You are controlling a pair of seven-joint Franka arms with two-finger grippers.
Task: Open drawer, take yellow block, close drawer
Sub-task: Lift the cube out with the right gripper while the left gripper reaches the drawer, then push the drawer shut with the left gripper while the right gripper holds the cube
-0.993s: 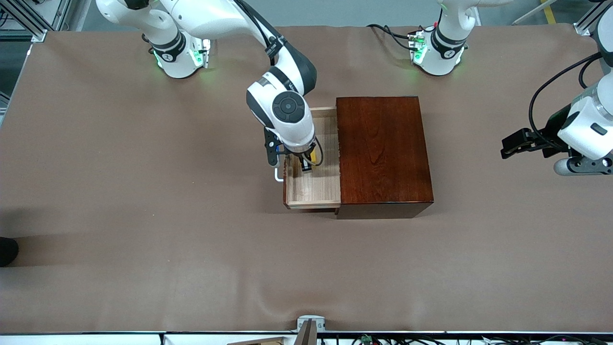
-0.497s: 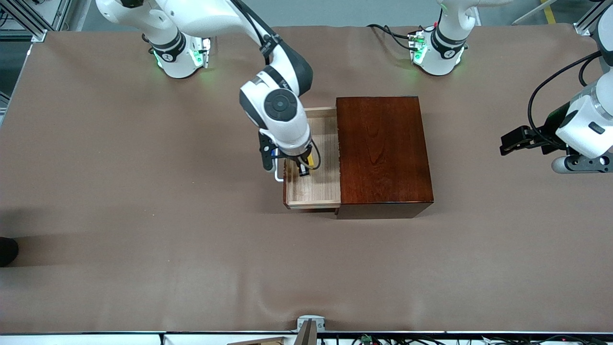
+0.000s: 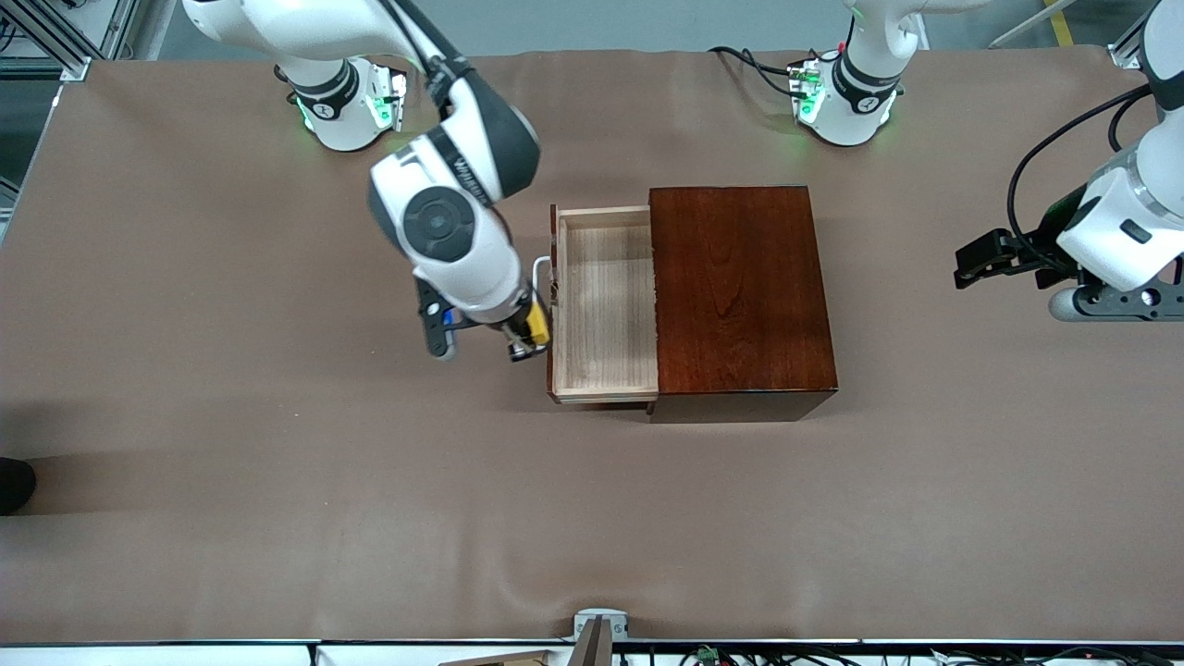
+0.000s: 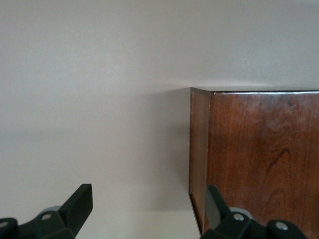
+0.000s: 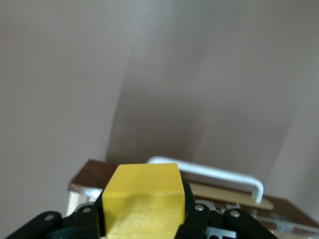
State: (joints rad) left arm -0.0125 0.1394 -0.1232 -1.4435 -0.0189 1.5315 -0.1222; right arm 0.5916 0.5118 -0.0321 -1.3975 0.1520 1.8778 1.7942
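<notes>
The drawer stands pulled out of the dark mahogany box toward the right arm's end of the table, and its pale-wood tray is bare. Its white handle shows beside my right gripper. That gripper is shut on the yellow block and holds it in the air over the table just outside the drawer's front. In the right wrist view the block sits between the fingers, with the handle past it. My left gripper is open and empty, waiting at the left arm's end, facing the box.
The brown cloth covers the table. Cables lie by the left arm's base. A small metal bracket sits at the edge nearest the front camera.
My right gripper has lifted the yellow block out of the drawer and carried it past the handle toward the right arm's end. The left arm has shifted only slightly.
</notes>
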